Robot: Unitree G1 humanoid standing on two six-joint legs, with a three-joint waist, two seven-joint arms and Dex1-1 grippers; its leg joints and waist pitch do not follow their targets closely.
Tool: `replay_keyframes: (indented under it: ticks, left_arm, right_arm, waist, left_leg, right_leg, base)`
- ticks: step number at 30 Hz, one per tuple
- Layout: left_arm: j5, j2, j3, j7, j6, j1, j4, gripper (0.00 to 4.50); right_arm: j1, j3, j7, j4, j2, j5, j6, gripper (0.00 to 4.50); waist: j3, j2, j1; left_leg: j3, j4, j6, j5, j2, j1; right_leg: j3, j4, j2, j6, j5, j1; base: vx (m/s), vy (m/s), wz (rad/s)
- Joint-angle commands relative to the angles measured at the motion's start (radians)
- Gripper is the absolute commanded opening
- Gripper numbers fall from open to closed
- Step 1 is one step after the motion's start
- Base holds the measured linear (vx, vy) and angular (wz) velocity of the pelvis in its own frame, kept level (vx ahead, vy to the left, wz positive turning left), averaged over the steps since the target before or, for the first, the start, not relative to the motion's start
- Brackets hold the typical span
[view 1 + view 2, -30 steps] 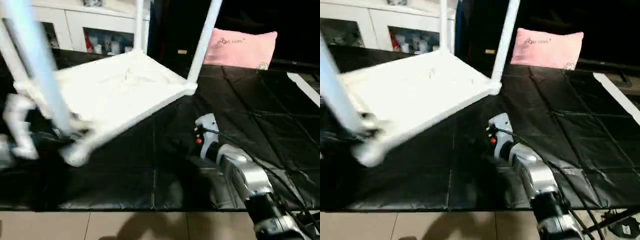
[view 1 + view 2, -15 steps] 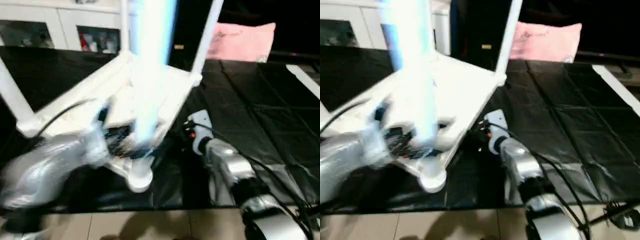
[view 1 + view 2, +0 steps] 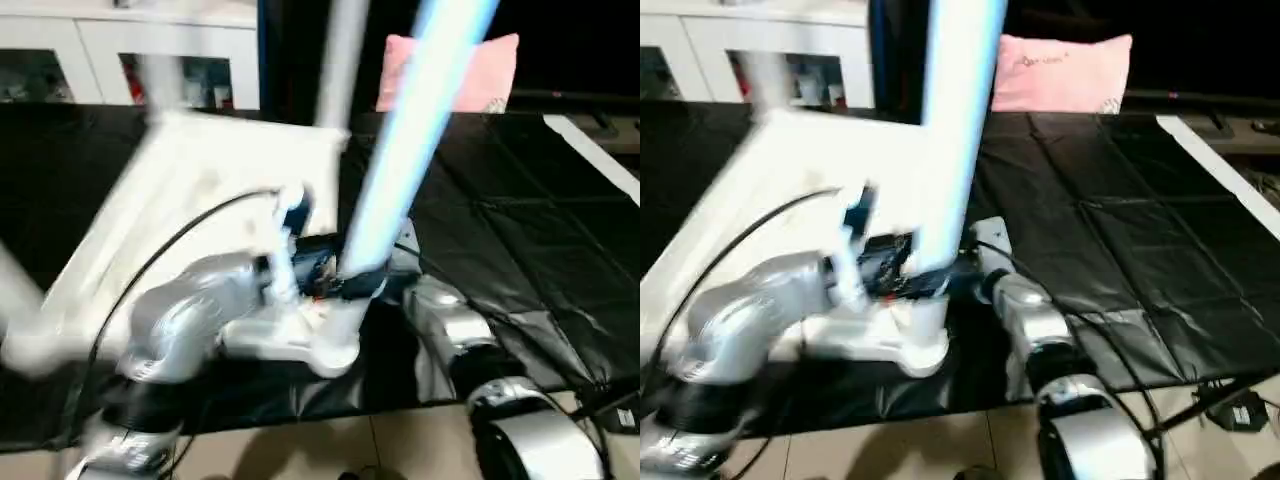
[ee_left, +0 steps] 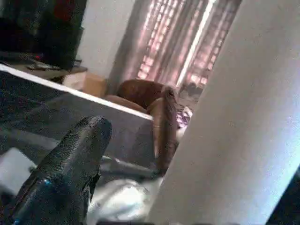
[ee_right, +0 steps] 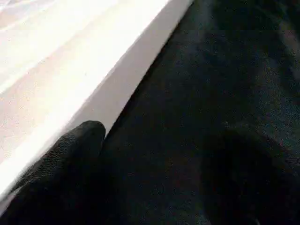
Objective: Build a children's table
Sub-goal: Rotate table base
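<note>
Your left gripper (image 3: 335, 285) has its jaws spread wide around the near leg (image 3: 400, 170) of the children's table (image 3: 190, 190), down by the corner socket (image 3: 335, 350). In the left wrist view one black finger (image 4: 65, 173) stands beside the white tube (image 4: 234, 131); you cannot tell whether it touches. Your right gripper (image 5: 154, 178) is also wide apart, with one finger (image 5: 61, 164) just beside the table's white rim (image 5: 93, 79) above the black mat (image 5: 225, 93); no grip shows. The table lies tilted on the mat (image 3: 520, 240), legs pointing up, the near leg rising steeply between your two silver forearms. Behind it you see a pink pillow (image 3: 490, 70) and a white cabinet (image 3: 110, 60).
</note>
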Motion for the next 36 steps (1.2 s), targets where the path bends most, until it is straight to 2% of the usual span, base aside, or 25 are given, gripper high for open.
replay_keyframes:
  ticks: [1,4,5,8,12,14,19,20,23,25,26,27,28,31,33,34,35,36]
  left_arm:
    - [0.060,0.004,0.010,0.042,-0.065,-0.045,0.056,4.47]
    - [0.094,0.035,0.047,0.068,-0.105,-0.070,0.115,4.47]
    - [0.100,0.051,0.064,0.065,-0.117,-0.076,0.132,4.47]
    - [0.107,0.077,0.091,0.056,-0.135,-0.082,0.153,4.47]
    - [0.108,0.106,0.134,0.064,-0.158,-0.084,0.175,4.47]
    - [0.120,0.114,0.144,0.073,-0.186,-0.090,0.203,4.47]
    - [0.173,0.139,0.154,0.105,-0.237,-0.104,0.280,4.47]
    - [0.189,0.157,0.146,0.097,-0.238,-0.092,0.280,4.47]
    - [0.227,0.209,0.100,0.058,-0.223,-0.041,0.234,4.47]
    - [0.277,0.278,0.028,0.007,-0.212,0.023,0.180,4.47]
    - [0.280,0.282,0.024,0.005,-0.212,0.026,0.177,4.47]
    - [0.298,0.312,-0.006,-0.010,-0.198,0.050,0.155,4.47]
    - [0.317,0.343,-0.035,-0.019,-0.172,0.073,0.132,4.47]
    - [0.343,0.395,-0.070,-0.021,-0.122,0.115,0.090,4.47]
    - [0.357,0.419,-0.080,-0.007,-0.083,0.136,0.068,4.47]
    - [0.357,0.420,-0.080,-0.007,-0.082,0.137,0.067,4.20]
    - [0.370,0.429,-0.087,0.002,-0.064,0.145,0.068,4.12]
    - [0.377,0.433,-0.089,0.007,-0.053,0.147,0.071,4.12]
  right_arm:
    - [-0.029,0.028,0.032,0.014,0.047,-0.015,-0.026,4.50]
    - [-0.027,0.011,0.003,0.029,0.029,-0.026,-0.035,4.50]
    - [-0.023,0.001,-0.005,0.036,0.016,-0.027,-0.040,4.50]
    - [-0.010,-0.015,-0.012,0.045,-0.013,-0.026,-0.049,4.50]
    - [0.040,-0.034,-0.006,0.028,-0.069,-0.022,-0.056,4.50]
    - [0.058,-0.048,-0.008,0.026,-0.087,-0.024,-0.063,4.50]
    - [0.095,-0.071,-0.007,-0.015,-0.119,-0.015,-0.067,4.50]
    - [0.114,-0.072,0.006,-0.053,-0.132,-0.012,-0.065,4.50]
    - [0.150,-0.061,0.033,-0.131,-0.158,-0.015,-0.058,4.50]
    - [0.183,-0.053,0.073,-0.209,-0.175,-0.015,-0.048,4.50]
    - [0.184,-0.053,0.074,-0.212,-0.176,-0.015,-0.047,4.50]
    - [0.196,-0.050,0.088,-0.244,-0.182,-0.013,-0.037,4.50]
    - [0.209,-0.045,0.104,-0.278,-0.188,-0.011,-0.028,4.50]
    - [0.242,-0.021,0.157,-0.363,-0.206,-0.004,-0.003,4.50]
    - [0.273,0.005,0.212,-0.440,-0.227,0.005,0.022,4.50]
    - [0.274,0.006,0.214,-0.442,-0.227,0.006,0.022,4.50]
    - [0.304,0.033,0.279,-0.518,-0.254,0.020,0.058,4.50]
    - [0.319,0.046,0.312,-0.555,-0.268,0.027,0.076,4.50]
  waist:
    - [-0.070,0.025,0.012]
    - [-0.069,0.025,0.010]
    - [-0.070,0.024,0.012]
    - [-0.069,0.026,0.023]
    - [-0.070,0.028,0.032]
    - [-0.071,0.027,0.035]
    - [-0.069,0.023,0.036]
    - [-0.068,0.026,0.034]
    - [-0.069,0.023,0.029]
    - [-0.067,0.021,0.027]
    - [-0.068,0.022,0.027]
    - [-0.068,0.025,0.026]
    - [-0.068,0.021,0.028]
    - [-0.067,0.025,0.031]
    - [-0.061,0.019,0.033]
    - [-0.061,0.020,0.034]
    - [-0.060,0.017,0.041]
    - [-0.057,0.015,0.039]
  left_leg:
    - [0.022,-0.061,-0.007,-0.214,-0.023,-0.011]
    - [0.022,-0.062,-0.006,-0.226,-0.022,-0.006]
    - [0.022,-0.062,-0.008,-0.210,-0.022,-0.008]
    - [0.026,-0.061,-0.006,-0.204,-0.021,-0.003]
    - [0.026,-0.061,-0.011,-0.203,-0.021,-0.001]
    - [0.027,-0.061,-0.010,-0.191,-0.023,-0.004]
    - [0.025,-0.063,-0.009,-0.216,-0.023,-0.006]
    - [0.025,-0.064,-0.009,-0.217,-0.024,-0.006]
    - [0.023,-0.064,-0.006,-0.217,-0.022,-0.008]
    - [0.023,-0.066,0.001,-0.221,-0.019,-0.009]
    - [0.022,-0.066,0.002,-0.217,-0.018,-0.009]
    - [0.025,-0.065,0.006,-0.219,-0.018,-0.004]
    - [0.025,-0.066,0.008,-0.217,-0.017,-0.006]
    - [0.024,-0.068,0.006,-0.214,-0.015,-0.005]
    - [0.026,-0.069,0.009,-0.233,-0.016,-0.005]
    - [0.026,-0.069,0.008,-0.240,-0.016,-0.003]
    - [0.025,-0.069,0.011,-0.240,-0.015,-0.004]
    - [0.026,-0.070,0.013,-0.249,-0.016,-0.005]
  right_leg:
    - [0.017,-0.072,-0.036,-0.198,-0.156,0.065]
    - [0.018,-0.073,-0.035,-0.195,-0.172,0.062]
    - [0.018,-0.071,-0.036,-0.197,-0.154,0.065]
    - [0.019,-0.068,-0.035,-0.203,-0.138,0.061]
    - [0.019,-0.069,-0.036,-0.200,-0.138,0.062]
    - [0.019,-0.068,-0.036,-0.199,-0.128,0.065]
    - [0.019,-0.075,-0.037,-0.181,-0.195,0.064]
    - [0.019,-0.076,-0.037,-0.178,-0.201,0.064]
    - [0.018,-0.074,-0.037,-0.174,-0.204,0.063]
    - [0.018,-0.076,-0.037,-0.170,-0.212,0.062]
    - [0.019,-0.074,-0.038,-0.168,-0.209,0.062]
    - [0.020,-0.077,-0.036,-0.173,-0.210,0.055]
    - [0.020,-0.075,-0.037,-0.176,-0.209,0.057]
    - [0.020,-0.074,-0.037,-0.179,-0.204,0.056]
    - [0.021,-0.078,-0.035,-0.173,-0.232,0.052]
    - [0.021,-0.079,-0.035,-0.171,-0.245,0.052]
    - [0.022,-0.082,-0.036,-0.156,-0.264,0.053]
    - [0.022,-0.084,-0.034,-0.152,-0.279,0.051]
  base:
    - [0.000,0.000,0.00]
    - [0.000,0.000,0.00]
    - [0.000,0.000,0.00]
    - [0.000,0.000,0.00]
    - [0.000,0.000,0.00]
    - [0.000,0.000,0.00]
    - [0.000,0.000,0.00]
    - [0.000,0.000,0.00]
    - [0.000,0.000,0.00]
    - [0.000,0.000,0.00]
    - [0.000,0.000,0.00]
    - [0.000,0.000,0.00]
    - [0.000,0.000,0.00]
    - [0.000,0.000,0.00]
    - [0.000,0.000,0.00]
    - [0.000,0.000,0.00]
    - [0.000,0.000,0.00]
    - [0.000,0.000,0.00]
